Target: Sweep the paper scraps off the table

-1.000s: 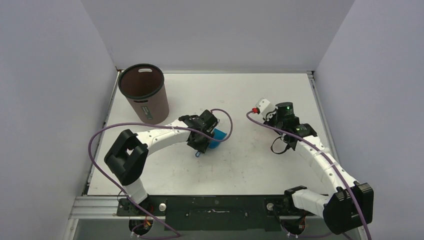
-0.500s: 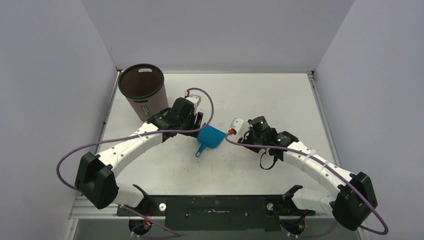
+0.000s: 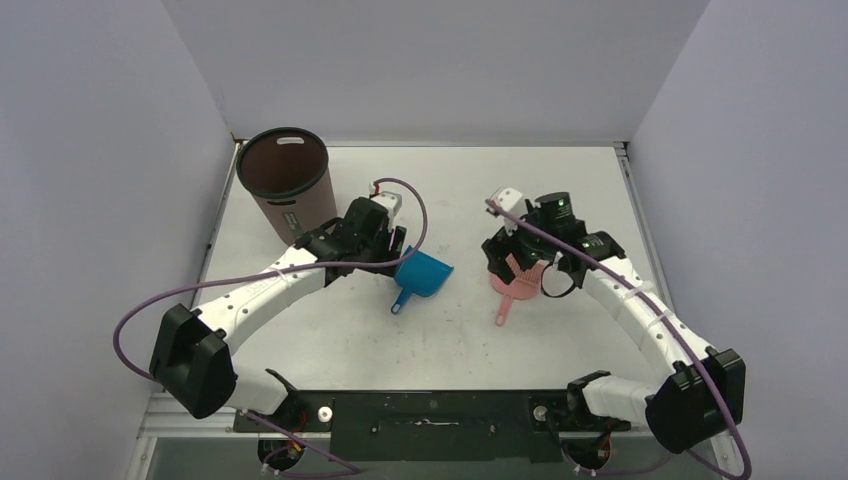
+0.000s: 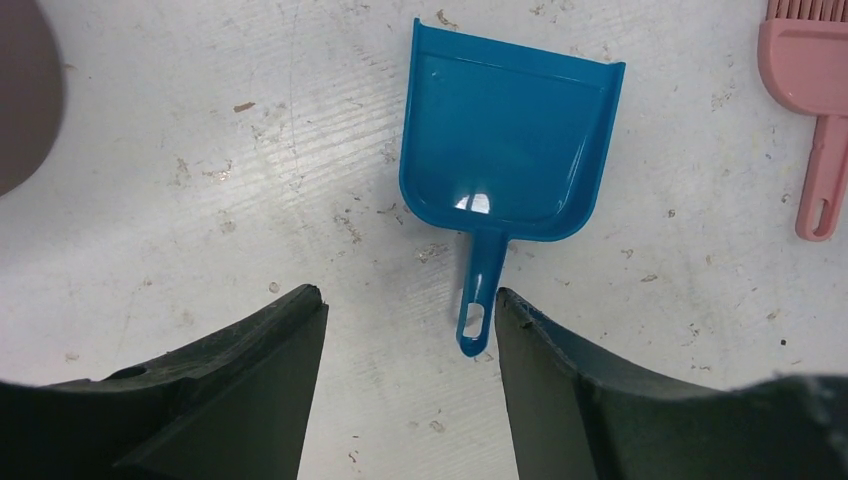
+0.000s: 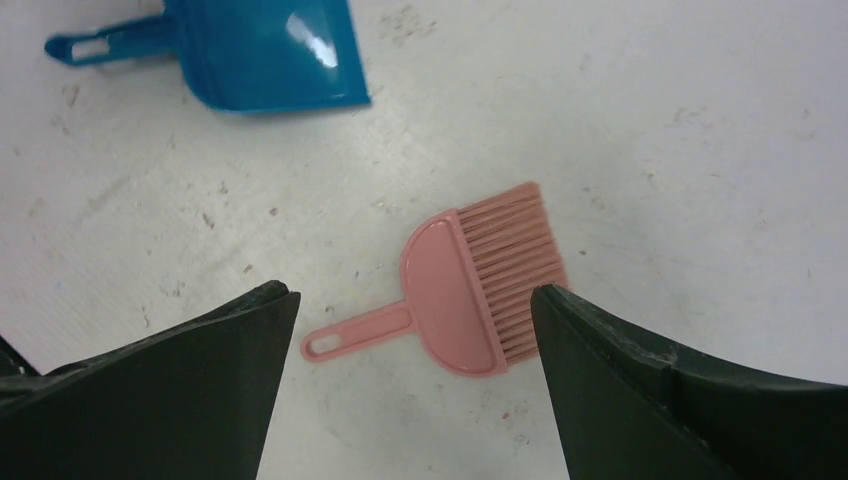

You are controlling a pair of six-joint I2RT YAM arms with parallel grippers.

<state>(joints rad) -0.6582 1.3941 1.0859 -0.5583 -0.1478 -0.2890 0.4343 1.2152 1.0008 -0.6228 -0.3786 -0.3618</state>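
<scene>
No paper scraps show in any view. A bright blue dustpan (image 3: 427,271) (image 4: 510,140) (image 5: 270,50) lies flat on the white table (image 3: 450,345), with nothing in it. My left gripper (image 3: 385,260) (image 4: 410,300) hovers open just behind it, and the handle tip (image 4: 474,325) lies beside the right finger (image 4: 535,350), ungripped. A pink hand brush (image 3: 515,282) (image 5: 470,290) lies on the table right of the dustpan. My right gripper (image 3: 520,258) (image 5: 415,295) hangs wide open above it, holding nothing.
A tall brown bin (image 3: 288,187) (image 4: 20,90) stands at the table's back left, close to my left wrist. The pink brush (image 4: 815,100) shows at the right edge of the left wrist view. Grey walls enclose the table on three sides.
My left gripper let go of the dustpan and drew back toward the bin. My right gripper opened wide, and the pink brush now lies free on the table under it.
</scene>
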